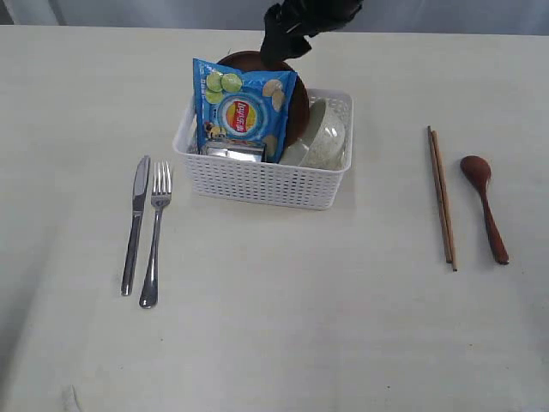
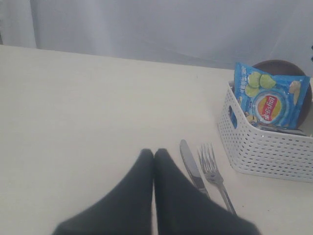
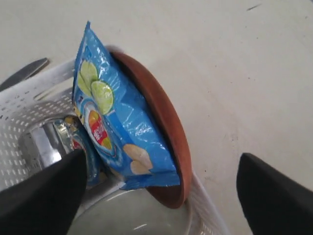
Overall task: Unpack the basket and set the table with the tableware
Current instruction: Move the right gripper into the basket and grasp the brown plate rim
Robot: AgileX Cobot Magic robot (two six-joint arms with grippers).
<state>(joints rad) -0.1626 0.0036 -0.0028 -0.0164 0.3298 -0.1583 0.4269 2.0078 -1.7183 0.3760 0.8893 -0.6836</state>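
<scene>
- Exterior view: the white basket (image 1: 264, 178) sits mid-table (image 1: 274, 335). It holds a blue chip bag (image 1: 245, 107), a dark brown plate (image 1: 298, 110) on edge behind the bag, a pale bowl (image 1: 326, 137) and a steel cup (image 1: 233, 153).
- The knife (image 1: 135, 221) and fork (image 1: 156, 232) lie side by side left of the basket. The chopsticks (image 1: 442, 197) and spoon (image 1: 485, 206) lie well to its right.
- The right pincer (image 1: 283, 50) hangs over the plate's upper rim.
- Left wrist view: the left pincer (image 2: 154, 159) has its fingers pressed together, holding nothing, above bare table near the knife and fork.
- Right wrist view: the right pincer's fingers (image 3: 44, 196) are spread wide, straddling plate and bag without touching either.
</scene>
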